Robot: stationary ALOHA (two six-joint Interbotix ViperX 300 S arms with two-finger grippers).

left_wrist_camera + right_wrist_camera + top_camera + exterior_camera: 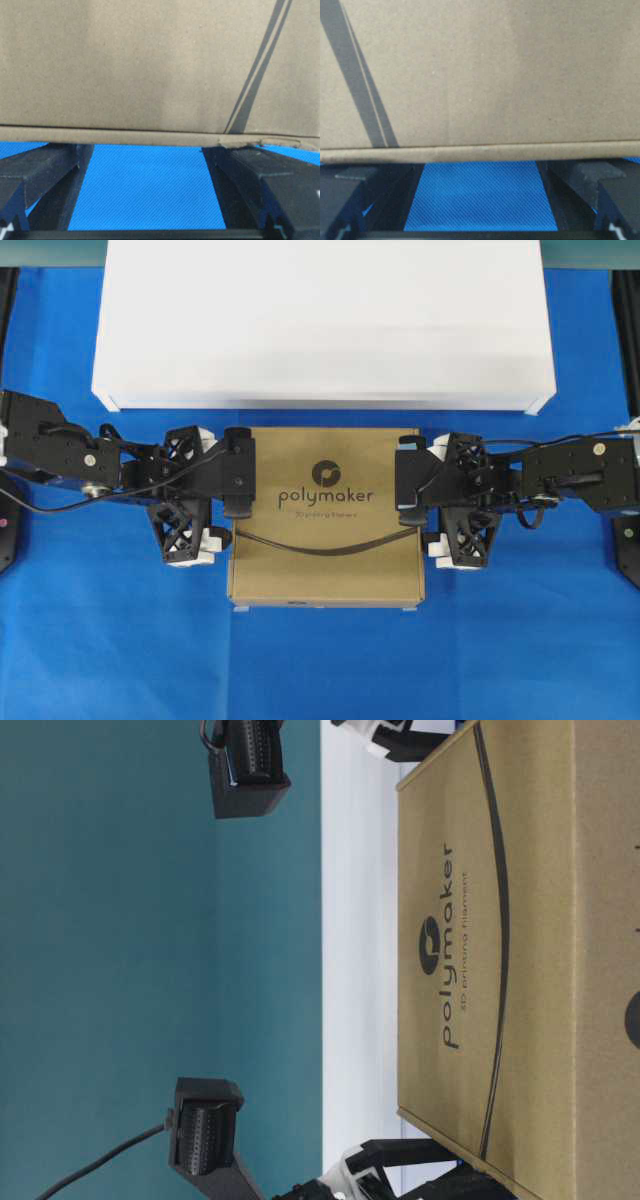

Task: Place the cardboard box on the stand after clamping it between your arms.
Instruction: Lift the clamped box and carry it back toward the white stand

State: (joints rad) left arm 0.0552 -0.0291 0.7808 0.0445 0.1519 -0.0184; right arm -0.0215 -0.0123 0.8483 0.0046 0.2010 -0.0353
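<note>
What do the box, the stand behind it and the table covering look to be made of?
The cardboard box: brown matte cardboard, going by the fibrous speckled surface and folded edge in the wrist views. The stand: smooth white, faintly glossy, possibly painted board or plastic; hard to tell. The blue cloth: woven fabric, with a fine weave pattern showing close up.

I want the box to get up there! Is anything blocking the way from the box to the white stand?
Nothing visible. The cardboard box sits right in front of the stand, whose top looks bare.
</note>
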